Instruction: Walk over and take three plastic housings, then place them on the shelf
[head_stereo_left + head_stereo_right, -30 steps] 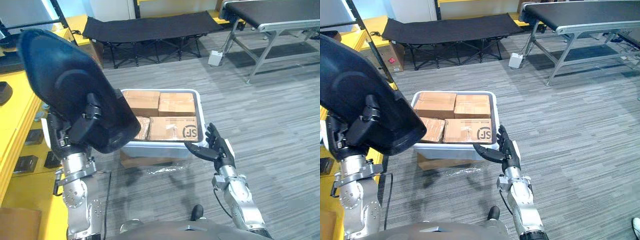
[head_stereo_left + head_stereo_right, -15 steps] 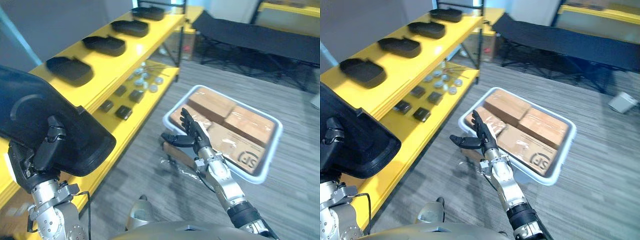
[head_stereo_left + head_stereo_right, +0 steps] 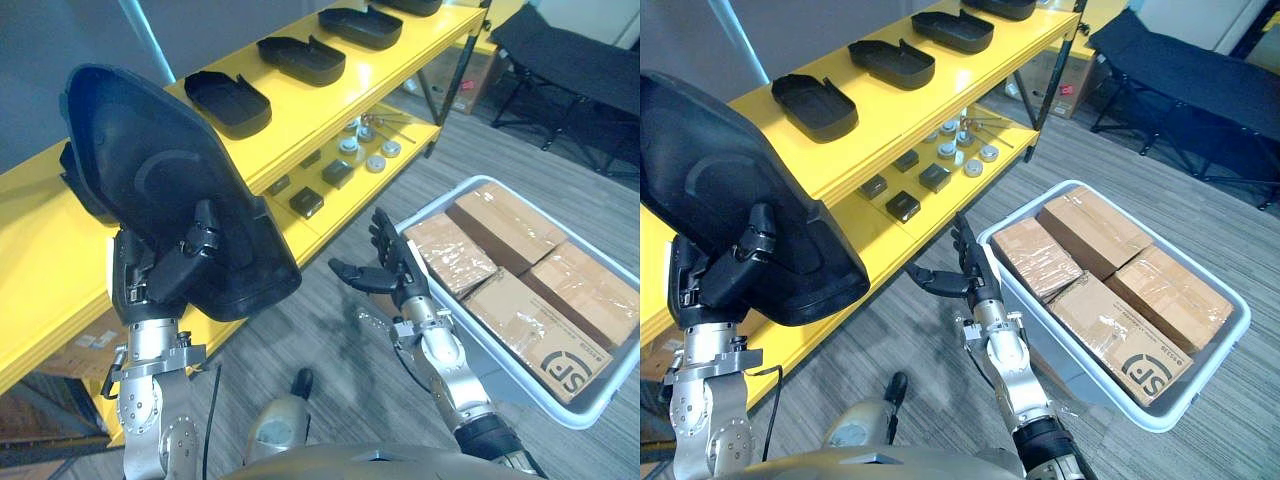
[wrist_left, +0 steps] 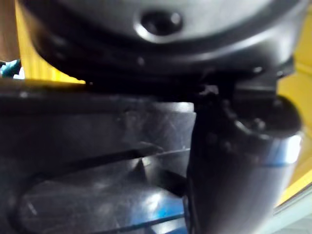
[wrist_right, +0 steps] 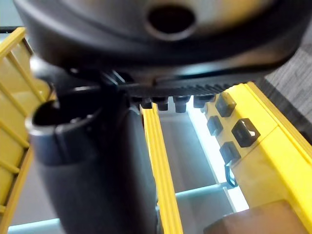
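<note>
**Beside the shelf: plastic housing held up**

Just off the yellow shelf's front edge, the left robot hand curls around the raised black plastic housing. The right robot hand, fingers spread, holds nothing.

Shelf: yellow, two levels.
Row of housings: black shells lying apart along the shelf's top level.
Small parts: dark and pale pieces on the shelf's lower level.
Held housing: large black shell raised before the shelf's near end, left hand curled round it.
Right hand: fingers spread, empty, beside the shelf's lower level.
Bin: white, beside the shelf, packed with cardboard boxes.
</note>
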Controlling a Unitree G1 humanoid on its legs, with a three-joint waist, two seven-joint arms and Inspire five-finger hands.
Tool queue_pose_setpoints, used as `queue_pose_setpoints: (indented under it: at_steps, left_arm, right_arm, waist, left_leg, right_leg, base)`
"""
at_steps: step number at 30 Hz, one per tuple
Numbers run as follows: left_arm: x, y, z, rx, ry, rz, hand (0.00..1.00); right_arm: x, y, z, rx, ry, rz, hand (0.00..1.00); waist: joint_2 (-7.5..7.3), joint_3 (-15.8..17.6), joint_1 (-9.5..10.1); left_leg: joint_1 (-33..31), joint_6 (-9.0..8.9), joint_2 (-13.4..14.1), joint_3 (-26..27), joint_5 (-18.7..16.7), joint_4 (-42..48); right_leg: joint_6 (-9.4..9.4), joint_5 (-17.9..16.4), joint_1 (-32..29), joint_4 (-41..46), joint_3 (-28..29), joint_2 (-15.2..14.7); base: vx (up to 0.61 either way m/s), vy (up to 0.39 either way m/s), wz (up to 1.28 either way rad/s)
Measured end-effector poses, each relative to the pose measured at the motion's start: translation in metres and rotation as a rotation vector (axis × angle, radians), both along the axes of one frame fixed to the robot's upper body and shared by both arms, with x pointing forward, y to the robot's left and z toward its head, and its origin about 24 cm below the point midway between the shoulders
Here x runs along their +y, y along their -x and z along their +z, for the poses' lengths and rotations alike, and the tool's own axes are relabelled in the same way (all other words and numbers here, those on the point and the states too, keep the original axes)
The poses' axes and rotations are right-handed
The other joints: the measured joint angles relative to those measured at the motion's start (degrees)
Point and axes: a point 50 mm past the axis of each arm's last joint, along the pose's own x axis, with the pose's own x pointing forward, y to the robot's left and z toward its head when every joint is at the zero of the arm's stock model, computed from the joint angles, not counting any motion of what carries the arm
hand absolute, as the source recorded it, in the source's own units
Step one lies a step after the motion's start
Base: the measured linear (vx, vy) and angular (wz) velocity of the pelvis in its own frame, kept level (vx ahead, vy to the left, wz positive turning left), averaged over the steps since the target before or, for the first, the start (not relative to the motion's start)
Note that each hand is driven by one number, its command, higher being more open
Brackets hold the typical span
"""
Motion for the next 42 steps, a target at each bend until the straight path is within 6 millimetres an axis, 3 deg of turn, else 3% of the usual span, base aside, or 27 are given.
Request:
queue_pose_setpoints:
  at_steps: [3, 8, 12, 15, 16, 18, 19, 20, 22, 24, 25, 26, 27, 28, 29, 30, 31, 32, 33, 34, 36, 38, 40, 42]
  left_arm:
    - [-0.002, -0.001, -0.007, 0.027, 0.018, -0.004, 0.0]
    - [-0.002, 0.0, -0.011, 0.043, 0.021, -0.001, 0.0]
    - [-0.002, 0.0, -0.011, 0.041, 0.026, 0.004, 0.0]
    - [0.002, 0.002, -0.011, 0.044, 0.022, 0.023, 0.0]
    - [0.004, 0.003, -0.01, 0.041, 0.018, 0.033, 0.0]
    - [0.01, 0.004, -0.005, 0.027, -0.006, 0.071, 0.0]
    - [0.012, 0.004, -0.004, 0.025, -0.022, 0.08, 0.0]
    - [0.016, 0.004, -0.001, 0.026, -0.052, 0.103, 0.0]
    - [0.022, 0.005, 0.001, 0.034, -0.065, 0.155, 0.0]
    - [0.029, 0.006, 0.006, 0.02, -0.059, 0.212, 0.0]
    - [0.031, 0.001, 0.012, -0.01, -0.054, 0.229, 0.0]
    - [0.03, -0.007, 0.021, -0.052, -0.05, 0.226, 0.0]
    - [0.029, -0.01, 0.024, -0.072, -0.051, 0.218, 0.0]
    - [0.026, -0.015, 0.029, -0.101, -0.049, 0.2, 0.0]
    - [0.025, -0.015, 0.029, -0.111, -0.046, 0.197, 0.0]
    - [0.025, -0.014, 0.029, -0.113, -0.048, 0.198, 0.0]
    - [0.026, -0.011, 0.029, -0.107, -0.059, 0.204, 0.0]
    - [0.021, -0.007, 0.019, -0.074, -0.007, 0.21, 0.0]
    - [0.019, -0.004, 0.015, -0.061, 0.005, 0.203, 0.0]
    - [0.016, -0.001, 0.01, -0.043, 0.014, 0.193, 0.0]
    - [0.015, -0.001, 0.009, -0.045, 0.014, 0.176, 0.0]
    - [0.013, -0.001, 0.01, -0.053, 0.011, 0.151, 0.0]
    - [0.01, -0.002, 0.01, -0.062, 0.025, 0.12, 0.0]
    - [0.005, -0.005, 0.009, -0.057, 0.032, 0.093, 0.0]
  right_arm:
    - [0.001, 0.0, 0.004, -0.033, 0.001, 0.029, 1.0]
    - [0.002, 0.001, 0.013, -0.082, -0.064, 0.037, 1.0]
    - [0.0, 0.0, 0.021, -0.098, -0.185, 0.021, 1.0]
    - [0.001, 0.002, 0.019, -0.09, -0.221, -0.013, 1.0]
    - [0.001, 0.004, 0.017, -0.082, -0.228, -0.018, 1.0]
    - [0.0, 0.006, 0.017, -0.08, -0.24, -0.032, 1.0]
    - [0.0, 0.006, 0.018, -0.084, -0.241, -0.032, 1.0]
    - [0.0, 0.005, 0.021, -0.098, -0.24, -0.033, 1.0]
    - [0.002, 0.003, 0.032, -0.155, -0.19, -0.005, 1.0]
    - [0.004, -0.007, 0.053, -0.25, -0.139, 0.054, 1.0]
    - [0.001, -0.015, 0.073, -0.341, -0.102, 0.085, 1.0]
    - [-0.006, -0.018, 0.094, -0.436, -0.075, 0.09, 1.0]
    - [-0.01, -0.017, 0.104, -0.482, -0.068, 0.086, 1.0]
    - [-0.016, -0.012, 0.119, -0.559, -0.063, 0.076, 1.0]
    - [-0.017, -0.008, 0.128, -0.601, -0.061, 0.08, 1.0]
    - [-0.018, -0.005, 0.136, -0.636, -0.061, 0.088, 1.0]
    - [-0.017, -0.002, 0.143, -0.669, -0.072, 0.113, 1.0]
    - [-0.019, -0.002, 0.148, -0.689, -0.07, 0.149, 1.0]
    - [-0.021, -0.001, 0.149, -0.691, -0.07, 0.16, 1.0]
    - [-0.025, -0.002, 0.15, -0.69, -0.074, 0.156, 1.0]
    - [-0.033, -0.002, 0.152, -0.698, -0.063, 0.123, 1.0]
    - [-0.041, -0.002, 0.151, -0.694, -0.058, 0.078, 1.0]
    - [-0.047, 0.001, 0.143, -0.667, -0.043, 0.016, 1.0]
    - [-0.055, 0.006, 0.13, -0.614, -0.034, -0.034, 1.0]
  waist:
    - [0.4, 1.61, -0.01]
    - [-0.82, 3.28, -1.24]
    - [-0.88, 3.47, -1.39]
    - [-1.88, 2.74, -0.92]
    - [-2.34, 1.88, -1.02]
    - [-2.23, 0.93, -1.37]
    - [-2.44, 0.9, -1.54]
    - [-2.79, 0.72, -1.85]
    - [-2.52, 0.78, -1.8]
    - [-1.77, 0.75, -1.97]
    - [-1.04, 0.41, -2.71]
    - [-0.46, 0.39, -3.7]
    - [-0.48, 0.38, -4.41]
    - [-0.55, 0.35, -5.52]
    - [-0.9, 0.15, -6.01]
    - [-2.15, -0.5, -5.91]
    - [-5.49, -2.33, -5.79]
    - [-2.74, -2.89, -5.23]
    - [-1.75, -3.39, -5.14]
    - [-0.4, -4.15, -4.63]
    - [-0.24, -4.27, -4.39]
    - [-0.21, -4.28, -4.25]
    - [-0.45, -4.32, -3.75]
    - [-0.43, -4.35, -3.47]
  left_leg:
    - [0.0, -0.41, 1.0, -0.02, 0.28, -0.05]
    - [-1.65, 0.03, 1.12, 0.26, -1.33, 2.67]
    - [-5.35, 1.4, -1.47, 1.89, -8.04, 13.81]
    - [-6.01, 2.76, -1.91, 7.53, -13.6, 20.28]
    - [-5.93, 3.28, -2.41, 8.31, -14.55, 20.52]
    - [-4.58, 4.81, -3.71, 7.1, -14.83, 19.68]
    - [-3.68, 5.14, -4.11, 6.7, -14.89, 18.79]
    - [-1.72, 6.05, -4.1, 5.36, -14.71, 16.86]
    - [3.13, 6.66, -3.94, 4.09, -14.34, 13.27]
    - [7.12, 6.57, -3.16, 3.44, -14.16, 9.95]
    - [7.74, 6.22, -2.26, 1.56, -14.39, 9.19]
    - [7.65, 5.71, -1.96, -1.95, -14.82, 9.13]
    - [7.61, 5.48, -1.99, -3.75, -15.06, 9.2]
    - [7.95, 4.73, -2.31, -7.55, -15.78, 9.67]
    - [8.74, 3.79, -2.61, -9.68, -16.42, 9.82]
    - [9.35, 2.78, -3.39, -11.18, -17.03, 9.67]
    - [9.89, 1.27, -5.34, -11.35, -18.24, 9.71]
    - [9.85, 0.15, -2.26, -10.23, -19.71, 11.5]
    - [9.34, 0.34, -0.48, -7.25, -19.85, 12.03]
    - [8.76, 1.02, 2.74, -0.98, -19.78, 12.78]
    - [7.67, 1.55, 6.05, 7.56, -18.89, 13.23]
    - [6.79, 2.12, 7.03, 14.25, -17.79, 11.25]
    - [7.67, 0.11, 7.01, 15.01, -15.18, 7.93]
    - [9.13, 0.21, 5.43, 14.63, -13.38, 4.24]
  right_leg:
    - [-0.14, -1.94, -0.95, 2.06, 0.52, 0.36]
    - [0.0, -2.85, -1.56, 3.65, 0.7, 0.05]
    - [2.08, -4.39, -0.1, 6.67, 0.48, -3.23]
    - [3.46, -5.19, 3.65, 5.67, -0.25, -5.7]
    - [3.02, -3.84, 4.25, 5.57, -0.15, -5.78]
    - [-5.88, 2.94, -2.73, 19.95, 5.46, -9.13]
    - [-6.79, 5.58, -4.89, 23.62, 7.54, -9.76]
    - [-5.5, 5.54, -8.66, 31.03, 12.06, -9.2]
    - [-5.59, 0.58, -11.91, 36.63, 12.95, -6.31]
    - [-6.94, -2.89, -14.33, 32.45, 11.75, -2.02]
    - [-7.66, -3.38, -16.85, 25.79, 13.71, 2.7]
    - [-7.08, -2.99, -19.56, 18.88, 20.05, 7.66]
    - [-6.27, -2.48, -20.58, 16.27, 23.92, 9.58]
    - [-4.31, -1.09, -21.59, 12.57, 30.63, 12.13]
    - [-2.98, 0.22, -21.72, 10.33, 33.25, 12.61]
    - [-3.78, 2.72, -21.44, 8.32, 33.34, 11.55]
    - [-3.85, 8.19, -20.06, 5.33, 31.99, 8.17]
    - [-4.48, 7.18, -17.72, 5.11, 27.63, 9.45]
    - [-5.15, 6.74, -15.86, 3.13, 25.51, 10.19]
    - [-5.85, 6.37, -12.89, 0.39, 22.16, 11.73]
    - [-7.05, 6.57, -8.87, -3.35, 16.57, 12.7]
    - [-7.73, 6.99, -7.11, -5.71, 12.66, 12.81]
    - [-7.77, 7.22, -6.68, -6.75, 10.78, 12.29]
    - [-7.05, 8.11, -5.56, -8.68, 9.9, 11.33]
  base:
    - [-0.11, -0.071, -0.03]
    - [-0.07, -0.012, -0.02]
    - [0.04, 0.131, 0.13]
    - [0.15, 0.198, 0.18]
    - [0.23, 0.176, 0.22]
    - [0.22, 0.232, 0.36]
    - [0.24, 0.19, 0.35]
    - [0.29, 0.069, 0.32]
    - [0.32, 0.029, 0.21]
    - [0.27, 0.0, 0.19]
    - [0.26, -0.091, 0.81]
    - [0.25, -0.125, 1.12]
    - [0.27, -0.211, 1.62]
    - [0.21, -0.213, 1.54]
    - [0.3, -0.33, 1.61]
    - [0.32, -0.406, 1.41]
    - [0.37, -0.51, 1.35]
    - [0.3, -0.423, 1.19]
    - [0.26, -0.358, 1.14]
    - [0.23, -0.305, 1.25]
    - [0.19, -0.282, 1.31]
    - [0.11, -0.152, 0.99]
    - [0.09, -0.06, 0.62]
    - [0.06, 0.043, 0.26]
